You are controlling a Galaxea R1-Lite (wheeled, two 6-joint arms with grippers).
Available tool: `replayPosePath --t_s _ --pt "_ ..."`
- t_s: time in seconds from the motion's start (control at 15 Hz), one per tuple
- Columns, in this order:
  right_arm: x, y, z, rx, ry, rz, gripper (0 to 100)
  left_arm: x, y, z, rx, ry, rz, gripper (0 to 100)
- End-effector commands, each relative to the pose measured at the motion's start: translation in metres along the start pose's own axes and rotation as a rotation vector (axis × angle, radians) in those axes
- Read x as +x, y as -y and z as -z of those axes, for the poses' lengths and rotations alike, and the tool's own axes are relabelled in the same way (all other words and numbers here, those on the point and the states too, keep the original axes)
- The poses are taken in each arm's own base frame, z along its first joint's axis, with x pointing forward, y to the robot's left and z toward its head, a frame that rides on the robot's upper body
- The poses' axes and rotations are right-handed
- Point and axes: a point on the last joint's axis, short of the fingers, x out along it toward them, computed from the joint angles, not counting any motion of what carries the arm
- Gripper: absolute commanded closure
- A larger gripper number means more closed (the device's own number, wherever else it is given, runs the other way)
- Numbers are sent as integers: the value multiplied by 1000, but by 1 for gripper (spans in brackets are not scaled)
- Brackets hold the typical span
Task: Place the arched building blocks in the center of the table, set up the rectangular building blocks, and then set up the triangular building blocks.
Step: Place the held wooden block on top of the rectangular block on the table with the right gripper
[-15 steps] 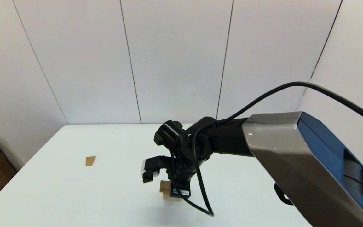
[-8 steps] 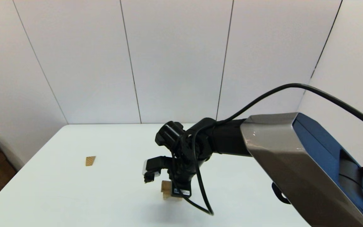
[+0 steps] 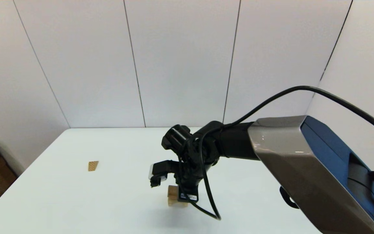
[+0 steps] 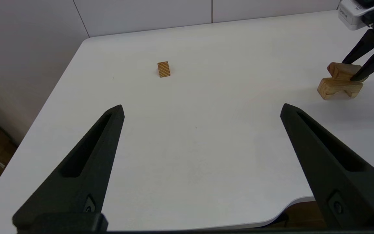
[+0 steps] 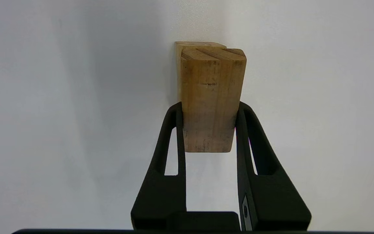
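White wall panels stand behind the white table (image 3: 76,195) you are working at. Near its middle, your right gripper (image 5: 209,113) pinches the flat slab (image 5: 210,97) by its two long edges, holding it over, perhaps already resting on, the pale arched block (image 4: 336,89), which stands on its two short feet. The slab is darker tan-brown wood, solid, with rounded corners and visible grain lines. It looks stiff and light, smooth enough to slide if bumped, so the grip across its narrow width seems a sound one; release it gently, since the stack could probably shift. The small striped wedge (image 4: 163,69) lies alone, well apart toward the table's left side. Your left gripper (image 4: 200,113) hovers over the near left part of the table, jaws spread wide, holding nothing.
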Motion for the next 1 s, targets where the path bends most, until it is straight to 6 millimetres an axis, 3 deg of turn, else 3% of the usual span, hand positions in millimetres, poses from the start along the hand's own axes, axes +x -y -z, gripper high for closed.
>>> replayPosePath --t_s 0.07,1.0 --pt "0 -1 0 -6 -1 -3 100 0 0 0 0 -1 0 0" --pt "3 -2 -1 -8 -6 -10 100 0 0 0 0 0 -1 0"
